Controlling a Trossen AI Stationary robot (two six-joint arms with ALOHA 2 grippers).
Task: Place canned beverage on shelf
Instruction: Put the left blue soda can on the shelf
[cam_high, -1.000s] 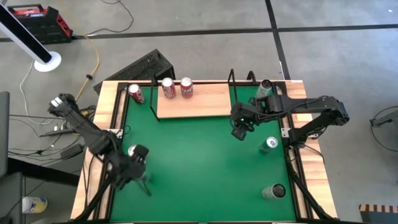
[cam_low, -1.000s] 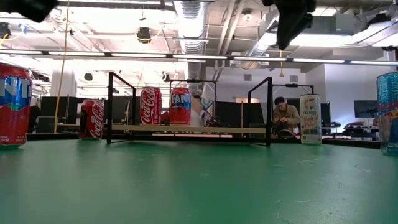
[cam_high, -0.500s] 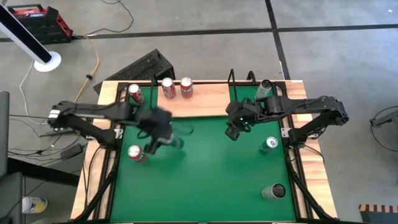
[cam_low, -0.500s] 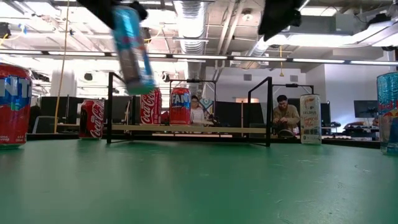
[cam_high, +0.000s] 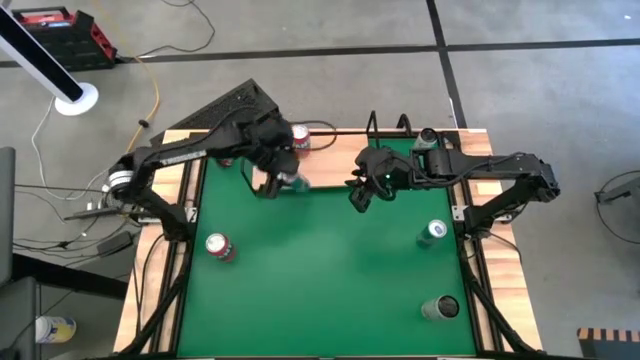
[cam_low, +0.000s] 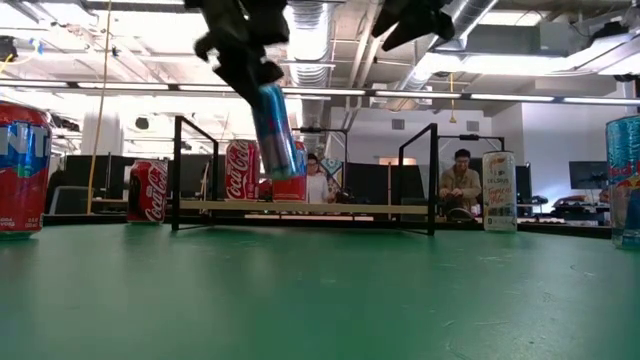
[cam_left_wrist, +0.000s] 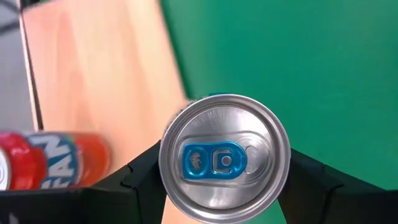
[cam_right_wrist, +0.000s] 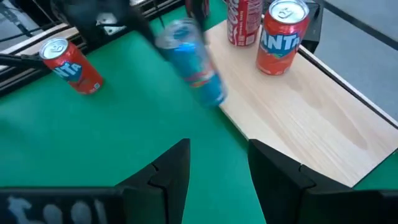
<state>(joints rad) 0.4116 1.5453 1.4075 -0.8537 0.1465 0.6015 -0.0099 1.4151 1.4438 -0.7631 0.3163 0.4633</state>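
Note:
My left gripper is shut on a blue can, which is in the air over the near edge of the pale-wood shelf. The can shows tilted in the low view, and its silver top shows in the left wrist view. A Fanta can and a Coca-Cola can stand on the shelf. My right gripper is open and empty above the mat, just right of the blue can. My left gripper pinches the blue can's upper end between its two fingers, one on each side just below the rim. The fingers come from above. The can hangs below them, tilted and lifted clear of table and shelf.
A Fanta can stands on the green mat at the left. A blue can stands at the right, and another can stands near the right front corner. A pale can stands at the far right. Black wire frames end the shelf.
My left gripper has gone from the table's near left toward the far edge and right, carrying the blue can lifted clear and tilted, up to the shelf's near edge. My right gripper has drifted toward the table's left and far edge.

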